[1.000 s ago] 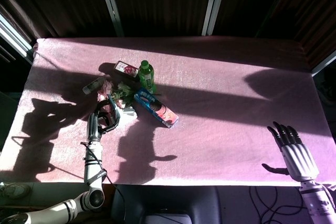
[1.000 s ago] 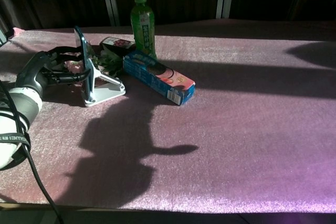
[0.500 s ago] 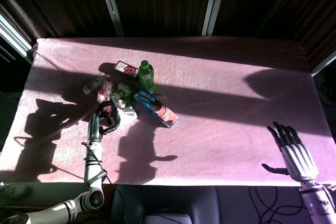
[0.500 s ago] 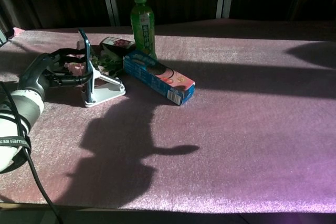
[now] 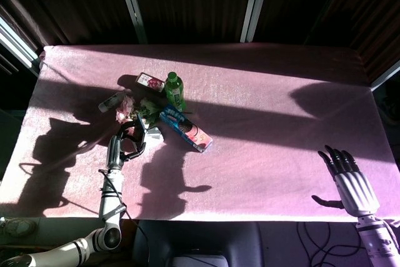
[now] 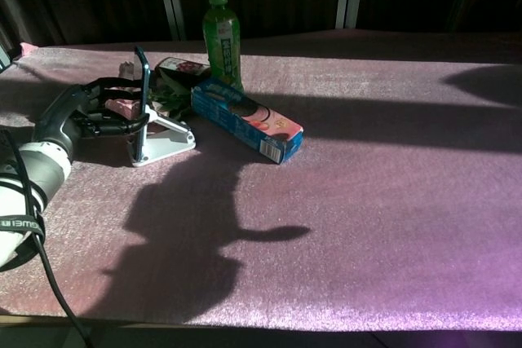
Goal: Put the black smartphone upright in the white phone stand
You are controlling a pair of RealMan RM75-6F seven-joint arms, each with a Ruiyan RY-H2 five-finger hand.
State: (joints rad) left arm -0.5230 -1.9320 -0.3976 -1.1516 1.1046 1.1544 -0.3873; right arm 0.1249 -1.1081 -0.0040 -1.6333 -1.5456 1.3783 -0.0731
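Observation:
The black smartphone [image 6: 144,95] stands nearly upright, seen edge-on, with its lower end down at the white phone stand [image 6: 170,141]. My left hand [image 6: 91,112] has loosened on the phone from the left, fingertips only at its edges. In the head view the left hand [image 5: 127,141] lies in shadow just left of the stand [image 5: 154,134], and the phone is hard to make out there. Whether the phone sits in the stand's cradle is not visible. My right hand [image 5: 348,178] hovers above the table's near right corner, fingers spread and holding nothing.
A blue snack box [image 6: 246,120] lies right of the stand, with a green bottle [image 6: 222,37] upright behind it. A small dark packet [image 6: 181,67] and pink flowers with leaves [image 5: 141,109] crowd the back of the stand. The pink tablecloth [image 5: 281,129] covers the table.
My left hand has pushed forward and to the right, and the phone has swung from a backward lean to nearly upright against the stand. The right hand has not moved.

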